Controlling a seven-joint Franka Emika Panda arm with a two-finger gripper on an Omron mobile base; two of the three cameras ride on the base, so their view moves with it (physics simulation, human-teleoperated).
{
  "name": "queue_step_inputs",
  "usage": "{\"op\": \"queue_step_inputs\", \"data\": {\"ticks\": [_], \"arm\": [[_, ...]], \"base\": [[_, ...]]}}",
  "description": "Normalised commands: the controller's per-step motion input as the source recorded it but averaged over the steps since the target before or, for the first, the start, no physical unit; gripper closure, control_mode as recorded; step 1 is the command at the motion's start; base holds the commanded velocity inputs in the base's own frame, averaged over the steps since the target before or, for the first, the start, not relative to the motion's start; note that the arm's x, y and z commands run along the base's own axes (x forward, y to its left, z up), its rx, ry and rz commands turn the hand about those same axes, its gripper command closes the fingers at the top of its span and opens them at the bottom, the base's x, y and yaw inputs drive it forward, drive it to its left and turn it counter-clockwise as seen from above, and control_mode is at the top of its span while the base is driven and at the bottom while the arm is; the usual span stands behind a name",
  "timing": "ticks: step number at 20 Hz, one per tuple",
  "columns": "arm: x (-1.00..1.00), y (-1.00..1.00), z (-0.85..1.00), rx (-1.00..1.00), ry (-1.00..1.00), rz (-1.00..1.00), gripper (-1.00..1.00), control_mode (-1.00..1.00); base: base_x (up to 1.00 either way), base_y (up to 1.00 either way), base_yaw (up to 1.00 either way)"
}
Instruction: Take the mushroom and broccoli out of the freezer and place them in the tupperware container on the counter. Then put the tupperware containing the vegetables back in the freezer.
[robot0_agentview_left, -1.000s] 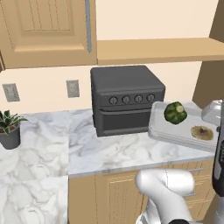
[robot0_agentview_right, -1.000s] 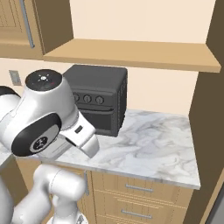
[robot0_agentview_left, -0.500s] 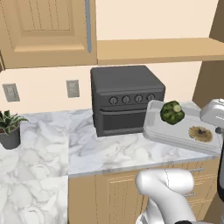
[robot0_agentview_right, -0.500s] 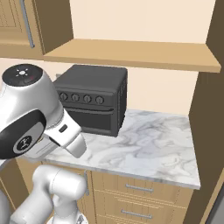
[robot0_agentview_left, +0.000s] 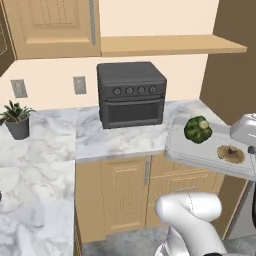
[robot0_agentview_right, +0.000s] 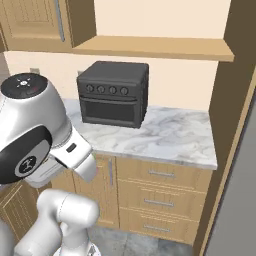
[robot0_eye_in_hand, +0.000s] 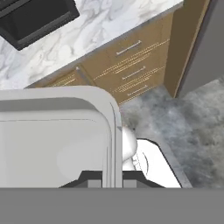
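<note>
Pale grey-white plastic sits pinched in my claw (robot0_eye_in_hand: 113, 181): the two fingers are pressed onto the rim of the tupperware container (robot0_agentview_left: 186, 151), one inside the wall and one outside. The tray hangs in the air off the right end of the counter (robot0_agentview_left: 125, 137), out over the floor in front of the wooden drawers (robot0_agentview_right: 160, 192), resting on nothing but my grip. Inside it, the broccoli (robot0_agentview_left: 198, 129) lies near the far edge and the mushroom (robot0_agentview_left: 231, 152) near the right-hand corner, close to where I hold; both are loose on the flat bottom.

I judge the loading done and the carry to the freezer (robot0_agentview_right: 235, 200) under way; its grey side stands at the right. The risk is the hold itself: I have the tray by one edge only, so its weight levers against my fingers. A quick swing or a tilt could roll the vegetables over the shallow wall, or twist the rim out of my pinch. The black countertop oven (robot0_agentview_left: 131, 93) stands well clear.
</note>
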Motion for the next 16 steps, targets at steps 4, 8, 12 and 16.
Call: {"op": "queue_step_inputs", "data": {"ticks": [4, 8, 12, 16], "arm": [[0.0, 0.0, 0.0, 0.0, 0.0, 0.0, 1.0, 1.0], [0.0, 0.0, 0.0, 0.0, 0.0, 0.0, 1.0, 1.0], [0.0, 0.0, 0.0, 0.0, 0.0, 0.0, 1.0, 1.0], [0.0, 0.0, 0.0, 0.0, 0.0, 0.0, 1.0, 1.0]], "base": [[-0.77, -0.66, -0.08], [0.18, -1.0, -0.03], [0.43, -1.0, 0.01], [0.38, -1.0, 0.01]]}}
